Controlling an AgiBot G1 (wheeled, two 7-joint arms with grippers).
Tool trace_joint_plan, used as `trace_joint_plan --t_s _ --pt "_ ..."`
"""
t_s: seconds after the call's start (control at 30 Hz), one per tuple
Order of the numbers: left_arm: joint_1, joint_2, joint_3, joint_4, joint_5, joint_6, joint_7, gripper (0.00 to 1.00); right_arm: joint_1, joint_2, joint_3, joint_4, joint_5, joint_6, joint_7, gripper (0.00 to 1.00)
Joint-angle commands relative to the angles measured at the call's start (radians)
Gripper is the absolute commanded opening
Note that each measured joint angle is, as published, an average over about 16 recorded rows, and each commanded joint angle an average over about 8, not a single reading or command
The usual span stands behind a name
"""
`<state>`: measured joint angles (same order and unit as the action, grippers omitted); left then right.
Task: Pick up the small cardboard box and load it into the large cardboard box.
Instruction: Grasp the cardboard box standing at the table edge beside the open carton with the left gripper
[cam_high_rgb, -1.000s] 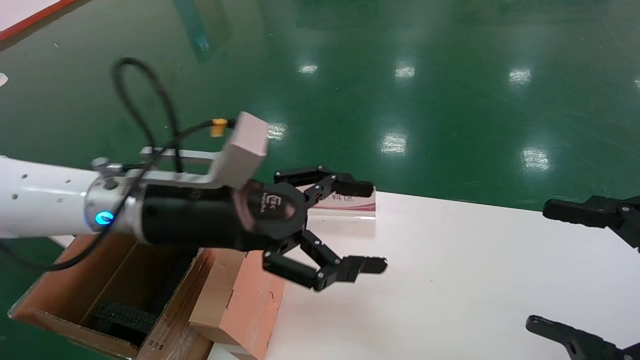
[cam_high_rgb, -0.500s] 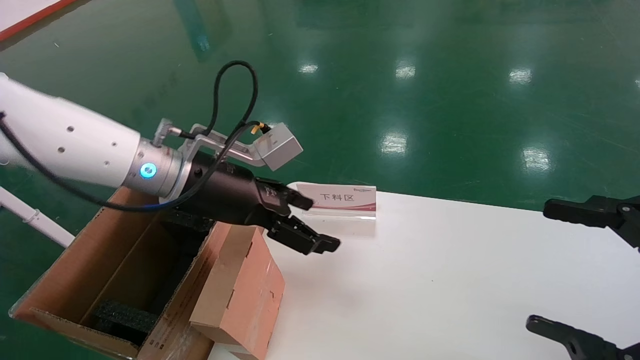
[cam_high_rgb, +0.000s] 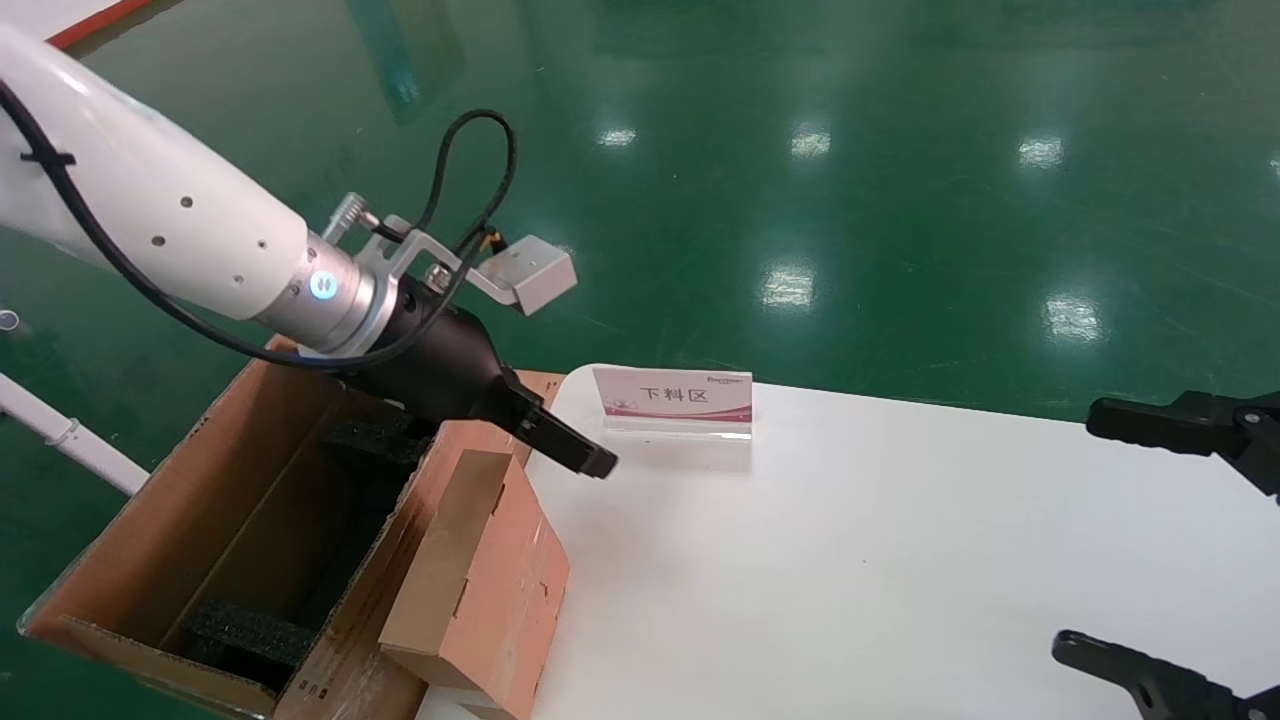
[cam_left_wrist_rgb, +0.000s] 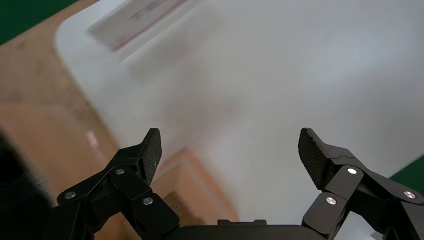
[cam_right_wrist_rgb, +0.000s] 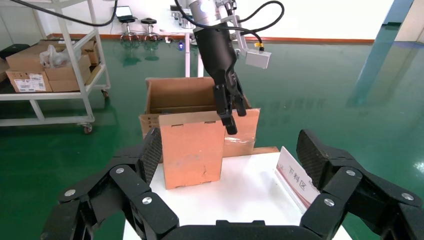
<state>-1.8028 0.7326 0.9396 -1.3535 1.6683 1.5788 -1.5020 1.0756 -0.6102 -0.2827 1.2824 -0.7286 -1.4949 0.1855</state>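
left gripper (cam_high_rgb: 585, 460) hangs fingers apart just beside the small box (cam_high_rgb: 480, 590), which stands on the table (cam_high_rgb: 850, 560) edge against the big box (cam_high_rgb: 200, 540), probably lining up a grab; right gripper (cam_right_wrist_rgb: 227, 165) sits wide open too

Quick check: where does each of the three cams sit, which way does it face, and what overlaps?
Head: on the robot's head, looking forward and down at the table; left arm and left tool beside the small box, right tool parked at the table's right edge.
Left wrist: looks past the open left tool onto the table and small box.
Right wrist: looks across the table past the open right tool at the large box.
Shared: head and right wrist both show the sign.
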Motion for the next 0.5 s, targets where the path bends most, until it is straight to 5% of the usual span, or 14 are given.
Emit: trace_joint_plan --t_s 0.03,0.5 --pt "-0.035 0.002 0.046 -0.002 0.014 0.002 -0.036 1.00 0.000 0.000 0.000 0.000 0.000 0.000 0.000 1.00" --pt "-0.265 0.004 0.408 -0.005 -0.050 0.003 -0.167 1.00 0.000 0.000 -0.001 0.000 0.001 0.001 -0.001 1.00"
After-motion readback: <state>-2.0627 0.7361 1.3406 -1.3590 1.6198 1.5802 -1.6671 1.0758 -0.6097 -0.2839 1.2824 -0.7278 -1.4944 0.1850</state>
